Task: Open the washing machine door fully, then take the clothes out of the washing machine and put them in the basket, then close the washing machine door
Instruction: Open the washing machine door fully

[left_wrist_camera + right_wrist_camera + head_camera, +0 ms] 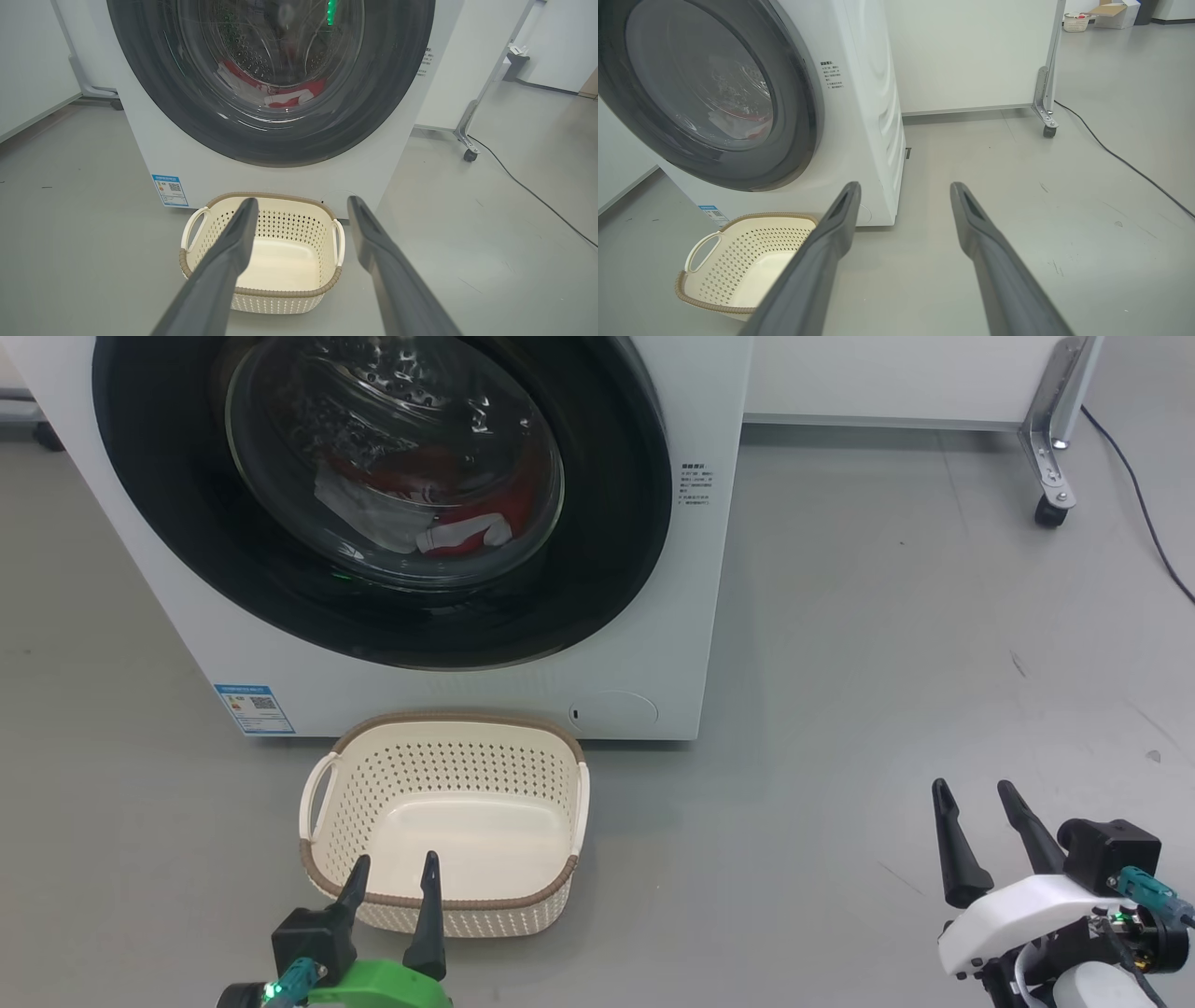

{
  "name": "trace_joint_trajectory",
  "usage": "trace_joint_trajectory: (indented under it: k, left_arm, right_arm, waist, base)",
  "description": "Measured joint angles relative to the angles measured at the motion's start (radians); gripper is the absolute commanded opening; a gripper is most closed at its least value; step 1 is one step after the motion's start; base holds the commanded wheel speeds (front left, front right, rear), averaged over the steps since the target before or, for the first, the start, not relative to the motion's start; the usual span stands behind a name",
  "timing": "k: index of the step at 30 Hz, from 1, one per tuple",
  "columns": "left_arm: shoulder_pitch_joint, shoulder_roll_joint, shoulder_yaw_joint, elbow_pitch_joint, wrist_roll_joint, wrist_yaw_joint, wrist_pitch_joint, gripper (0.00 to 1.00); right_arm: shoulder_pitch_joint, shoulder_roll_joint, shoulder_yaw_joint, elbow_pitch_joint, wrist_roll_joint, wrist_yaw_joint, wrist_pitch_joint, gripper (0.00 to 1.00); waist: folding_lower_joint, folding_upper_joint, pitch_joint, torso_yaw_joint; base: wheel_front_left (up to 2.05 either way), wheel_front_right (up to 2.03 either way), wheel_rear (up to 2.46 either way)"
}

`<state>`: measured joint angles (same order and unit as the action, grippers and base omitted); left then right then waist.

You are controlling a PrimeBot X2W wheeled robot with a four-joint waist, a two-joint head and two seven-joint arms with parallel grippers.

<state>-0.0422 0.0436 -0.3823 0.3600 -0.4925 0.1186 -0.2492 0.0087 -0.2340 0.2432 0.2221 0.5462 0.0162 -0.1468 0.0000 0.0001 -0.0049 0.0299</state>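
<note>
Low in front, the left gripper [396, 859] hangs with fingers spread over the basket's [448, 718] near rim. The washing machine door [616, 523] is shut, with red and white clothes [457, 532] behind its glass. The basket sits just before the washing machine [672, 644]. The right gripper [972, 786], also spread, hovers well aside above the grey floor [840, 663].

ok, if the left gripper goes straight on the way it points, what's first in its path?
Probably the closed washing machine door: the left gripper seems to aim over the basket toward the lower glass. Height is unclear, so the basket's far rim might come first.
</note>
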Motion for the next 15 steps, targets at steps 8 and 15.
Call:
trace_joint_trajectory:
  k: [8,15]
  left_arm:
    - [-0.005,0.0,-0.008,-0.001,0.0,0.0,0.0,1.0]
    - [-0.015,0.0,-0.019,-0.007,0.0,0.0,0.0,1.0]
  right_arm:
    - [0.0,0.004,-0.016,-0.015,0.02,0.01,-0.014,0.0]
    - [-0.02,0.017,-0.055,-0.036,0.085,0.035,-0.035,0.0]
  waist:
    - [0.0,0.0,0.01,0.009]
    - [0.0,0.0,0.035,0.023]
  base:
    - [0.0,0.0,0.0]
    - [0.0,0.0,0.0]
